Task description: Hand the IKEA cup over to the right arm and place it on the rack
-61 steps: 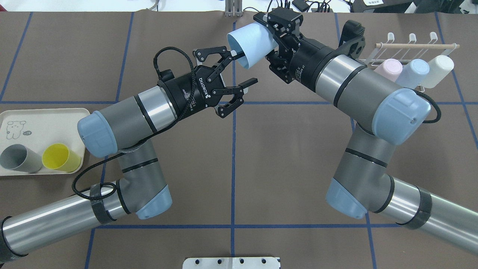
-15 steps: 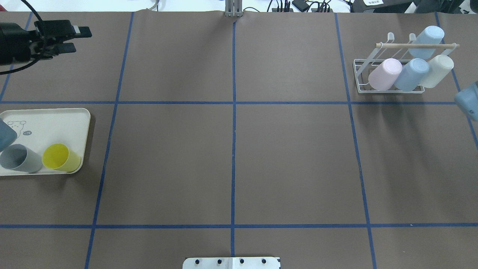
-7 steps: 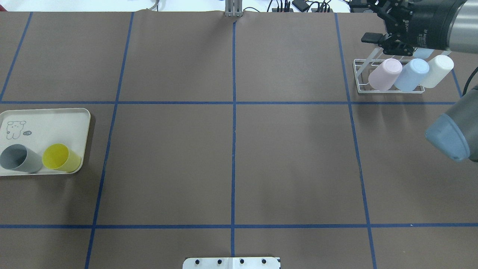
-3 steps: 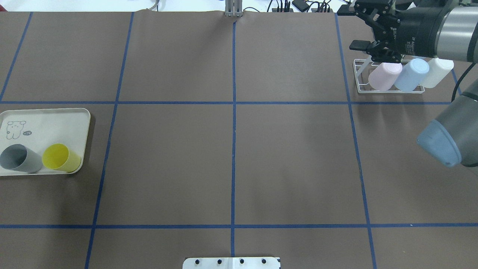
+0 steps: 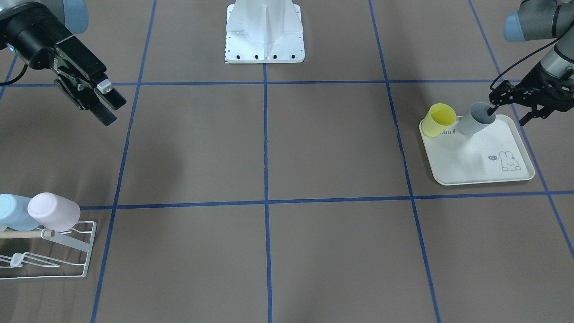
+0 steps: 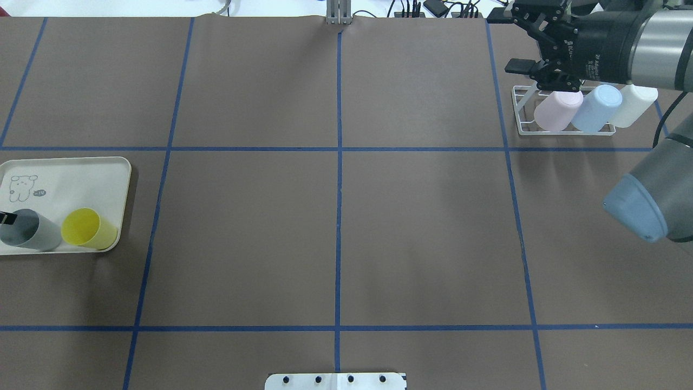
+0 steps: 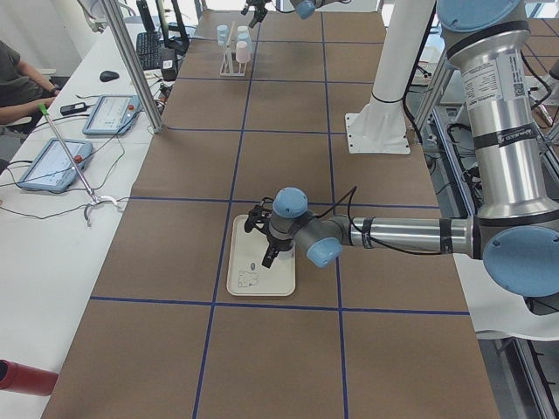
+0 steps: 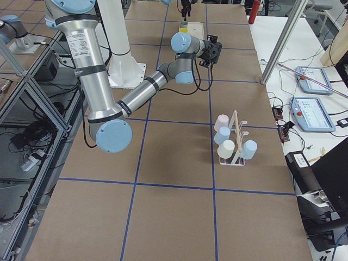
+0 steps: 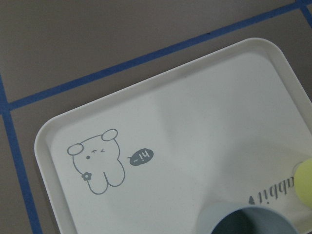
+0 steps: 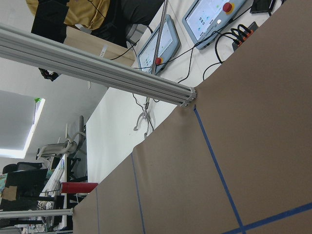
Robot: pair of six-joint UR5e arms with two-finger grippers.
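The grey cup (image 5: 475,121), frame right, looks light, stiff and slick; the spread left gripper (image 5: 509,112) straddles its rim wall. The right gripper (image 6: 506,43) gapes empty.

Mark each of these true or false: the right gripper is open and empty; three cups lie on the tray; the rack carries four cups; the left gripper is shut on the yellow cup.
1. The right gripper is open and empty. True.
2. Three cups lie on the tray. False: there are two, a yellow cup and a grey cup.
3. The rack carries four cups. True: the exterior right view shows a pink one, a white one and two light blue ones.
4. The left gripper is shut on the yellow cup. False: it is open at the grey cup, with one finger at the cup's mouth.
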